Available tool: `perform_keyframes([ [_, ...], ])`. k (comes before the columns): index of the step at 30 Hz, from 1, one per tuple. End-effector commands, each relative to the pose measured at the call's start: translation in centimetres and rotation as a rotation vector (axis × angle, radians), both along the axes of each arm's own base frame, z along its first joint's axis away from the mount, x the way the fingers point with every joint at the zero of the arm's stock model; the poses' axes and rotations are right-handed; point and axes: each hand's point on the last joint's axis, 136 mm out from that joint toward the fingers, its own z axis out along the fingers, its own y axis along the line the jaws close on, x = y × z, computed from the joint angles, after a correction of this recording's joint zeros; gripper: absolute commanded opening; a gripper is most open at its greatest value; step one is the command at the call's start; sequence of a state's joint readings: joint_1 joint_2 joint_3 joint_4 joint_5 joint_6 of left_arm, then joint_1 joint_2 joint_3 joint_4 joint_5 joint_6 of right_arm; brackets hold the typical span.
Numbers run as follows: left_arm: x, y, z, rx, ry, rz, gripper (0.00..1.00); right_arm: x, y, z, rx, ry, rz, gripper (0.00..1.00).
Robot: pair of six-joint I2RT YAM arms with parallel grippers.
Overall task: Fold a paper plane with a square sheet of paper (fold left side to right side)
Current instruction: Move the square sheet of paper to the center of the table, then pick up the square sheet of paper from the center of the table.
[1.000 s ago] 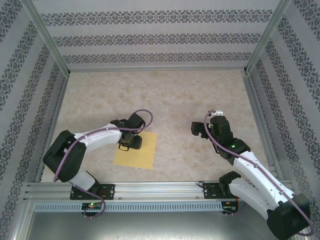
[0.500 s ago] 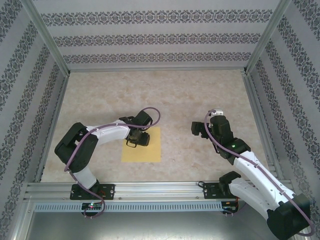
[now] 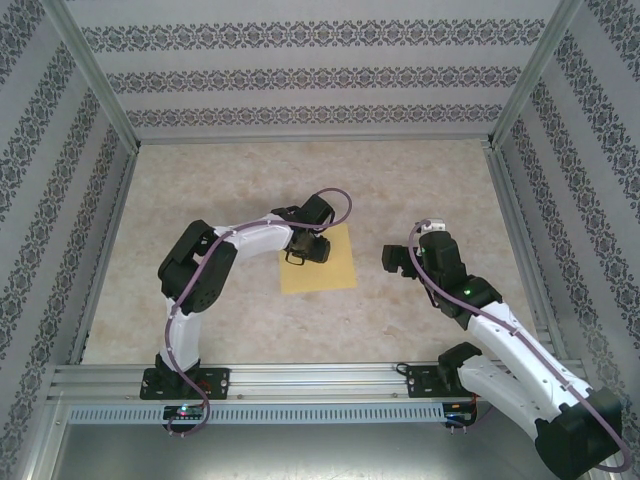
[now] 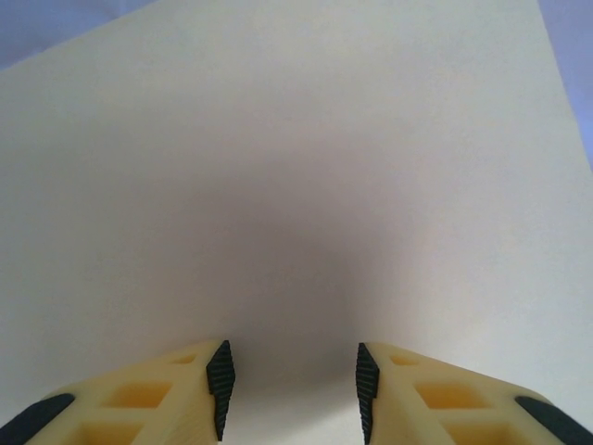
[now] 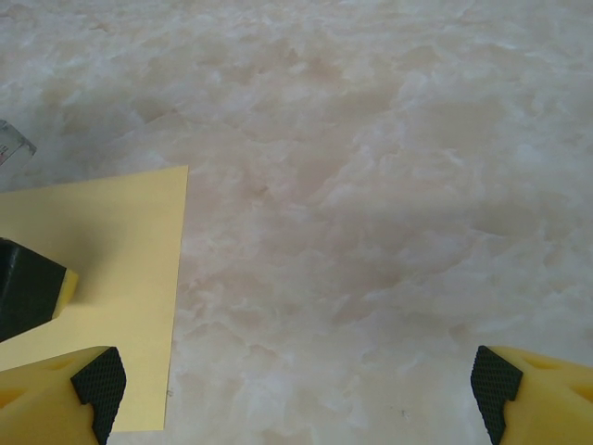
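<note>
The square sheet of paper (image 3: 330, 268) is bright yellow and lies flat on the marble-patterned table, just left of centre. My left gripper (image 3: 305, 250) rests on its left part, fingertips down on the sheet. In the left wrist view the paper (image 4: 296, 167) spreads under the left gripper (image 4: 292, 380), whose jaws stand apart with nothing between them. My right gripper (image 3: 392, 258) hovers wide open to the right of the sheet, apart from it. The right wrist view has the sheet's right edge (image 5: 111, 241) to the left of the right gripper (image 5: 296, 380). The paper plane is out of view.
Bare marble tabletop (image 3: 400, 190) lies beyond and to the right of the sheet. Patterned walls with metal frame posts (image 3: 95, 85) close in the table on three sides. A metal rail (image 3: 320, 380) runs along the near edge by the arm bases.
The left gripper has slid the sheet to the right and away from the near edge, towards the middle of the table. The right arm has stayed still.
</note>
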State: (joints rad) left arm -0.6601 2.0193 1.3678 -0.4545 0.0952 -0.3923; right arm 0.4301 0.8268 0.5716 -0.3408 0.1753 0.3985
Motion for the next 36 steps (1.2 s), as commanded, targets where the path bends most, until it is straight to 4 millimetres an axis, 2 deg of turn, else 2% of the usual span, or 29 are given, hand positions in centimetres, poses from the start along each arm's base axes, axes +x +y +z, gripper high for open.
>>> perform_keyframes([
  [1,-0.9,-0.5,1.1,-0.032,-0.005,-0.039,0.47,0.6,0.9,0.7,0.019,0.001,0.012,0.98],
  [4,-1.3,-0.6,4.6,-0.089,-0.054,-0.047,0.51,1.3,1.8,0.3,0.022,0.026,0.042,0.98],
  [8,-1.9,0.9,9.5,-0.145,-0.148,-0.025,0.6,2.9,3.3,-0.8,0.019,0.064,0.084,0.98],
  [10,-2.6,2.2,11.0,-0.17,-0.175,0.004,0.64,4.0,4.4,-1.4,0.026,0.087,0.111,0.98],
  [12,-3.5,3.4,11.3,-0.188,-0.169,0.03,0.65,5.1,5.7,-2.1,0.038,0.11,0.141,0.98],
  [17,-5.5,4.4,8.8,-0.254,-0.101,0.074,0.62,8.2,9.0,-4.3,0.042,0.184,0.195,0.98],
  [25,-5.3,4.3,4.0,-0.268,-0.01,0.123,0.53,13.0,13.6,-8.6,0.028,0.269,0.231,0.98],
  [30,-5.5,4.0,1.9,-0.271,0.034,0.13,0.5,13.7,15.3,-10.9,-0.023,0.319,0.242,0.98],
  [36,-6.0,4.7,0.0,-0.218,0.07,0.143,0.48,13.1,16.5,-12.7,-0.024,0.368,0.271,0.98],
])
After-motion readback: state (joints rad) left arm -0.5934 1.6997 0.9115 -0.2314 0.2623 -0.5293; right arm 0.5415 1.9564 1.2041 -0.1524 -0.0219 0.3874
